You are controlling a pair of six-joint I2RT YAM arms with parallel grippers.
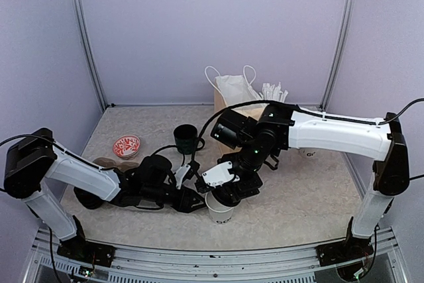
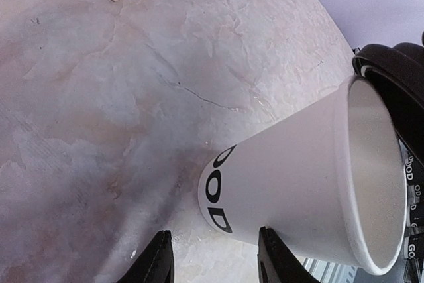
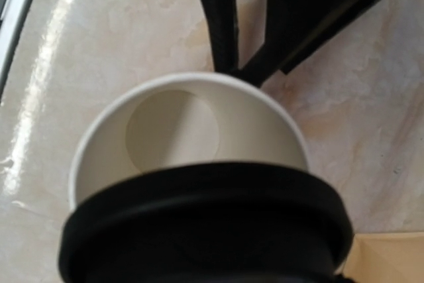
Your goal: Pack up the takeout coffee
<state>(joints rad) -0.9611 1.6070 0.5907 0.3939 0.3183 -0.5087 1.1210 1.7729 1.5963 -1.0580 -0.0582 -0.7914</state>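
Note:
A white paper cup (image 1: 219, 212) with black lettering stands open near the table's front edge. It also shows in the left wrist view (image 2: 291, 190) and in the right wrist view (image 3: 179, 130). My right gripper (image 1: 230, 192) holds a black lid (image 3: 205, 223) just above the cup's rim, covering part of the mouth. The lid hides its fingers in the right wrist view. The lid also shows in the left wrist view (image 2: 394, 71). My left gripper (image 2: 215, 246) is open low beside the cup's base, and its fingertips are at the cup wall.
A paper bag (image 1: 232, 92) with white handles and a bundle of white sticks (image 1: 273, 91) stand at the back. A dark green mug (image 1: 186, 137) and a red patterned dish (image 1: 126, 145) lie on the left. The table's front rail (image 1: 212, 251) is close to the cup.

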